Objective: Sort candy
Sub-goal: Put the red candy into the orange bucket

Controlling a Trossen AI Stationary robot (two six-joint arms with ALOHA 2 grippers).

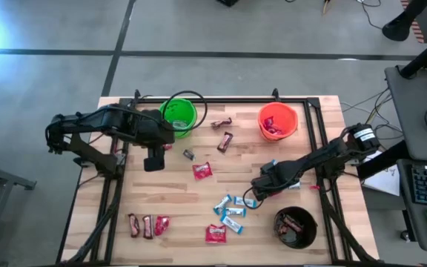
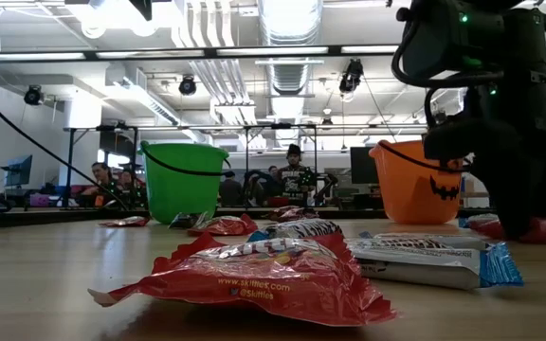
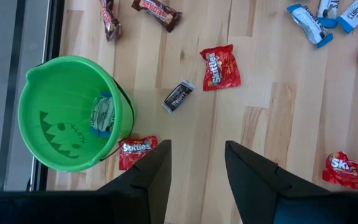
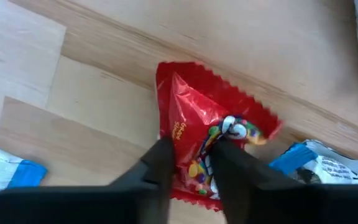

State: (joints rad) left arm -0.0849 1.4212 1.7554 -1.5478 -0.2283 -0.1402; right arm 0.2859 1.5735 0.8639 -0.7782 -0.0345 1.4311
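High view: we record a light wooden slatted table (image 1: 176,200) carrying three round buckets: a green plastic bucket (image 1: 178,115) at the far left, an orange plastic bucket (image 1: 277,121) at the far right, and a black bucket (image 1: 295,228) at the near right. Wrapped candy lies scattered between them. A cluster of light-blue-and-white bars (image 1: 230,211) sits near the table's middle front, a flat red packet (image 1: 215,234) lies just in front of that cluster, another red packet (image 1: 202,170) lies at centre, and two dark brown bars (image 1: 224,141) lie between the green and orange buckets. Further dark bars and a red packet (image 1: 161,225) rest at the near left.

The right gripper (image 1: 260,190) is low over the table beside the blue-and-white cluster. In the right wrist view we see its two dark fingers (image 4: 160,168) drawn narrow and pinching a crinkled red sweet packet (image 4: 207,127) that lies on the wood, with blue-and-white wrappers just beside it.

The left gripper (image 1: 153,159) hangs above the table just beside the green bucket. The left wrist view shows its fingers (image 3: 151,177) standing apart with nothing between them; below lie a red packet touching the bucket's base (image 3: 135,149) and a small dark bar (image 3: 178,96).
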